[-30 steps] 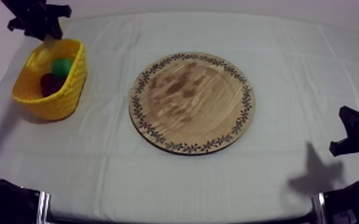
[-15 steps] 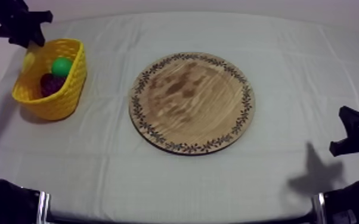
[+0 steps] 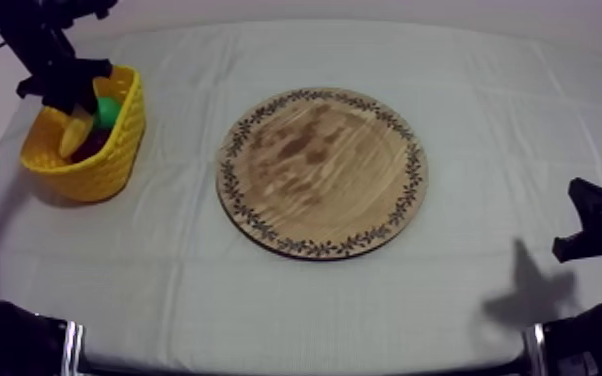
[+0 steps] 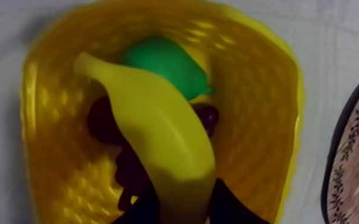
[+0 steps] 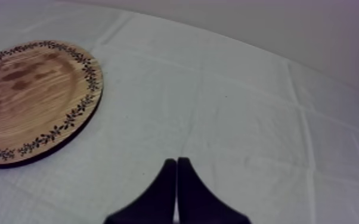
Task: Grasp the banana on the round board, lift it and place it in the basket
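left gripper (image 4: 185,205): your two black fingers are opening around the banana's near end, one on each side.
left gripper spot: seen from above, it hangs right over the yellow basket (image 3: 115,165).
banana (image 4: 161,134): it pokes out from the fingers and down into the basket, crossing over the green pear (image 4: 167,62) and the dark grapes (image 4: 104,119). You can't tell if it's actually resting on them.
basket spot: far left of the cloth (image 3: 265,300), well apart from the wooden board (image 3: 320,172).
board: bare wood, with a leafy pattern round the rim.
right gripper (image 5: 176,164): fingers are pressed together into a narrow wedge, gripping nothing, above bare cloth beside the board.
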